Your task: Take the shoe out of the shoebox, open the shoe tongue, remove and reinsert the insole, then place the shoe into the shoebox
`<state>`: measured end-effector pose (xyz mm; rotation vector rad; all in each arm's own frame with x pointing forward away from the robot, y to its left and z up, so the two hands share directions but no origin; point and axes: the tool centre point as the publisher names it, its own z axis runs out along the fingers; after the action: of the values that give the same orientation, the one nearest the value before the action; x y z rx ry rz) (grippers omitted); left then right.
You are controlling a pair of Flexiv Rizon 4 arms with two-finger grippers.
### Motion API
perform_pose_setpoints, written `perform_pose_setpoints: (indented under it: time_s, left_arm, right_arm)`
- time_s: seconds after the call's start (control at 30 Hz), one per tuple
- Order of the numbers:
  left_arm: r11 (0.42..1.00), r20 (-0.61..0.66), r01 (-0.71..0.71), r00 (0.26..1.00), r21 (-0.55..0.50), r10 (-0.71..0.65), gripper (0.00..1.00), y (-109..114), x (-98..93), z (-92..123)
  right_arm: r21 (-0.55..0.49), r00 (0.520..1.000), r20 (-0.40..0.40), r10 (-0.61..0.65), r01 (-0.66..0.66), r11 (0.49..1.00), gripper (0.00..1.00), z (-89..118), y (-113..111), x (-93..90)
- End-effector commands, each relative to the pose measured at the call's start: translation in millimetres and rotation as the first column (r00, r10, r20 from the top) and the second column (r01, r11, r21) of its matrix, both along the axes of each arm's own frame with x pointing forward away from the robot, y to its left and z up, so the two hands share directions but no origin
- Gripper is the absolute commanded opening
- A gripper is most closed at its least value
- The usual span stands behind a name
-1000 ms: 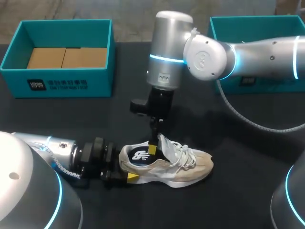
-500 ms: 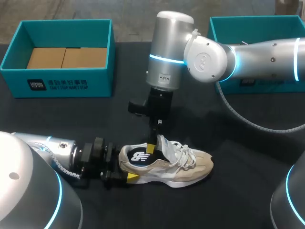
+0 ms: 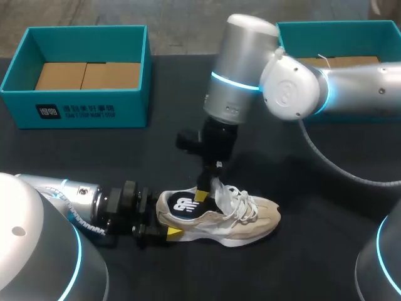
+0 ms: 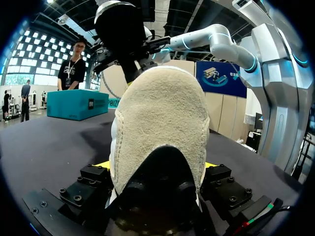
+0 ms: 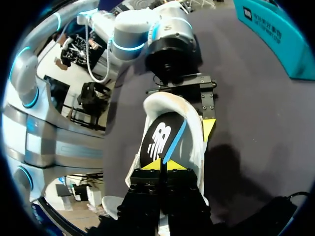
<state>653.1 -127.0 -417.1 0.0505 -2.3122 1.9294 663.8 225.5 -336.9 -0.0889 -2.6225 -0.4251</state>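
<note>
A beige sneaker point(image 3: 250, 219) lies on its sole on the black table point(image 3: 326, 207), toe pointing right. My left gripper point(image 3: 164, 217) holds its heel from the left, one finger on each side; in the left wrist view the heel point(image 4: 162, 118) fills the space between the fingers. My right gripper point(image 3: 202, 195) reaches down into the shoe's opening, beside the raised tongue point(image 3: 220, 191). In the right wrist view its yellow tips point(image 5: 161, 166) are pressed together on the front edge of the black insole point(image 5: 157, 140), which has a white logo and a blue edge.
One teal box point(image 3: 75, 106) with a cardboard bottom stands at the back left. Another teal box point(image 3: 294, 31) stands at the back right, partly behind my right arm. The right arm's grey cable point(image 3: 332, 160) loops over the table to the shoe's right.
The right gripper's fingers closed inside the shoe's opening. The right arm's wrist then shifted to the right and tilted. The left gripper and the shoe stayed where they were.
</note>
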Motion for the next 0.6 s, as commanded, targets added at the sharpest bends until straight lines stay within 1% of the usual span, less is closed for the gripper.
perform_pose_setpoints:
  time_s: [0.03, 0.13, 0.3, 0.43, 0.6]
  left_arm:
    - [1.0, -0.001, 0.001, 1.0, 0.0, -0.001, 0.0, 0.9, 1.1, -2.6]
    - [1.0, -0.001, 0.001, 1.0, 0.0, -0.001, 0.0, 0.9, 1.1, -2.6]
    - [1.0, -0.001, 0.001, 1.0, 0.0, -0.001, 0.0, 0.9, 1.1, -2.6]
    - [1.0, -0.001, 0.001, 1.0, 0.0, -0.001, 0.0, 0.9, 1.1, -2.6]
    - [1.0, -0.001, 0.001, 1.0, 0.0, -0.001, 0.0, 0.9, 1.1, -2.6]
  right_arm:
    - [0.075, 0.998, 0.068, -0.01, 0.005, 0.997, 0.0, 7.1, -11.8, -8.3]
    - [0.111, 0.995, 0.098, -0.006, -0.005, 0.994, 0.0, 7.1, -13.5, -7.8]
    - [0.142, 0.993, 0.12, 0.004, -0.021, 0.99, 0.0, 5.8, -15.7, -5.6]
    - [0.171, 0.988, 0.155, 0.001, -0.028, 0.985, 0.0, 6.5, -16.7, -4.5]
    - [0.193, 0.981, 0.195, 0.019, -0.058, 0.98, 0.0, 9.1, -11.7, -2.3]
